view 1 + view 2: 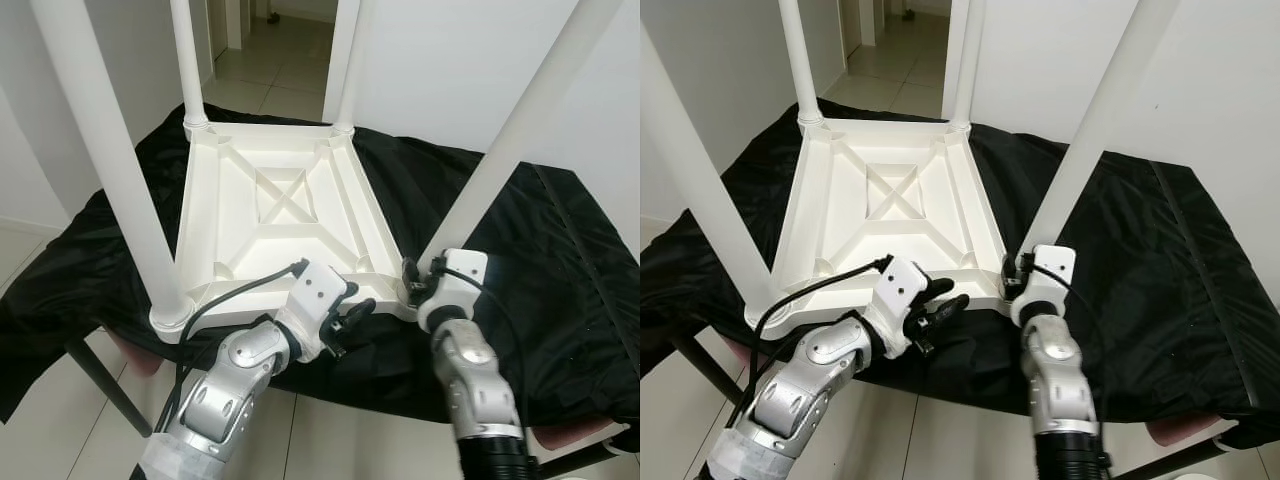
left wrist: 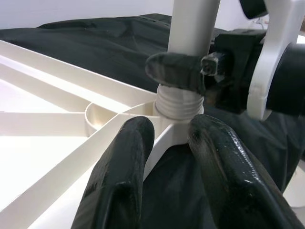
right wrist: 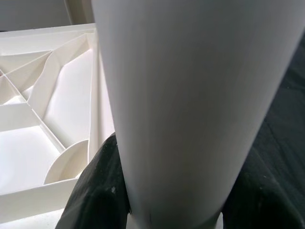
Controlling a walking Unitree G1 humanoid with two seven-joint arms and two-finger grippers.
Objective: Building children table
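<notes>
We see a white plastic children's table (image 1: pixel 285 215) lying upside down on a black cloth (image 1: pixel 540 260) that covers a raised surface. Its underside faces up — a shallow rectangular tray of moulded ribs, with a crossed brace in a square at the middle and diagonal ribs running out to the corners. Four round white legs stand up from the corners: the two far ones (image 1: pixel 187 60) and (image 1: pixel 340 62) are thin in the head views, the near-left leg (image 1: pixel 110 160) and near-right leg (image 1: pixel 520 130) loom thick toward the camera.

Our right gripper (image 1: pixel 412 283) is at the base of the near-right leg, at the table's near-right corner. In the right wrist view the leg (image 3: pixel 195 105) runs between the two black fingers (image 3: pixel 97 191), one on each side and pressed against it, so we have the gripper clamped on that leg. The left wrist view shows one of those fingers (image 2: pixel 175 71) wrapped across the leg just above a ribbed screw thread (image 2: pixel 180 101), which still shows above the corner socket.

Our left gripper (image 1: pixel 352 318) sits just beside the same corner, at the table's near edge. Its fingers (image 2: pixel 124 176) are parted a little, with the edge of the corner rib between their tips — we cannot tell whether they touch it.

Beyond the cloth, a tiled floor (image 1: pixel 285 50) runs off through a doorway.
</notes>
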